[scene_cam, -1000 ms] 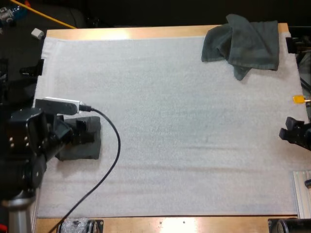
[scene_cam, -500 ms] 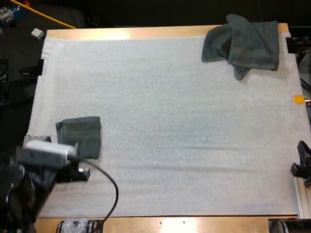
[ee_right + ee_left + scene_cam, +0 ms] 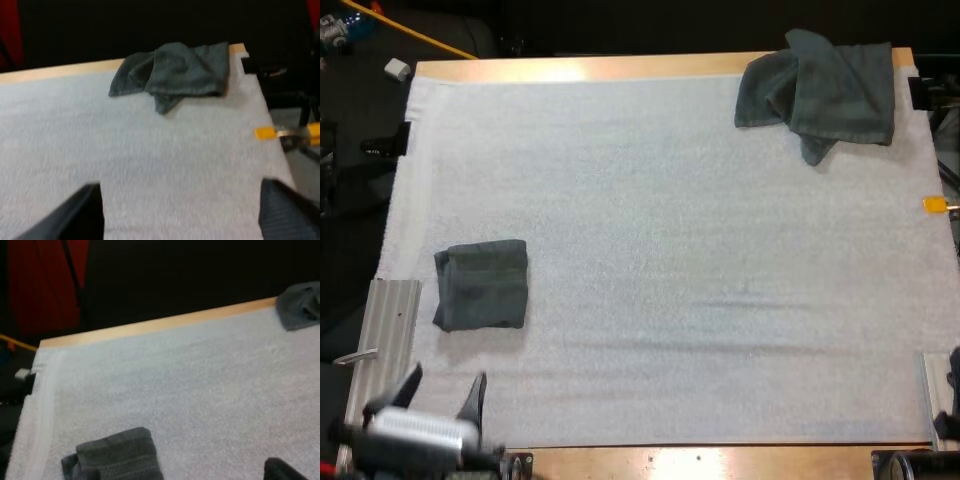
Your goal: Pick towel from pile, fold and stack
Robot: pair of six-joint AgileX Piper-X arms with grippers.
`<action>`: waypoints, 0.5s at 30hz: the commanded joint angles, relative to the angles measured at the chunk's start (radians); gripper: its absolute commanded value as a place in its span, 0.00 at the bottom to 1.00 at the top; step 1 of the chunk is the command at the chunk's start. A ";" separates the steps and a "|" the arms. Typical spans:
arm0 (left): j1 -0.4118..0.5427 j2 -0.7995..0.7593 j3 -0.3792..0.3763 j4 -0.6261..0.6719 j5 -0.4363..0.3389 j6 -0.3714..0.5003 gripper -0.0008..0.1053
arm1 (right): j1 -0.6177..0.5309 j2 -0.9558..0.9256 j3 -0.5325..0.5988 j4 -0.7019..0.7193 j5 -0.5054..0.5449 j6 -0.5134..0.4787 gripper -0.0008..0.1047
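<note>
**Wooden worktop lying under a white mat, dark room behind**

The worktop (image 3: pixel 650 66) is showing its pale wood as a narrow strip along the far side and again along the near side. A white mat (image 3: pixel 670 250) is covering nearly all of the rest. Light is glaring off the far wooden strip toward its left end. A ribbed metal rail (image 3: pixel 388 330) is lying just beside the mat's left edge near the front. A second rail (image 3: pixel 932 385) is sitting at the right edge. An orange mark (image 3: pixel 934 204) is sticking out at the mat's far right. Beyond the far side, dark space (image 3: pixel 620 25) is taking over. A yellow rod (image 3: pixel 410 32) is slanting through it beside a small white block (image 3: pixel 397 69). A red strip (image 3: pixel 45 285) is standing against the dark.
</note>
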 commanded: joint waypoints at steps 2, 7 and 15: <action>-0.005 -0.110 0.006 0.071 0.001 0.010 0.59 | -0.002 -0.081 -0.006 0.040 0.001 -0.006 0.60; -0.005 -0.215 0.002 0.119 0.004 0.016 0.59 | -0.002 -0.162 -0.006 0.068 0.004 -0.002 0.60; -0.001 -0.344 0.004 0.164 0.007 0.012 0.59 | -0.002 -0.241 -0.008 0.104 0.011 -0.004 0.61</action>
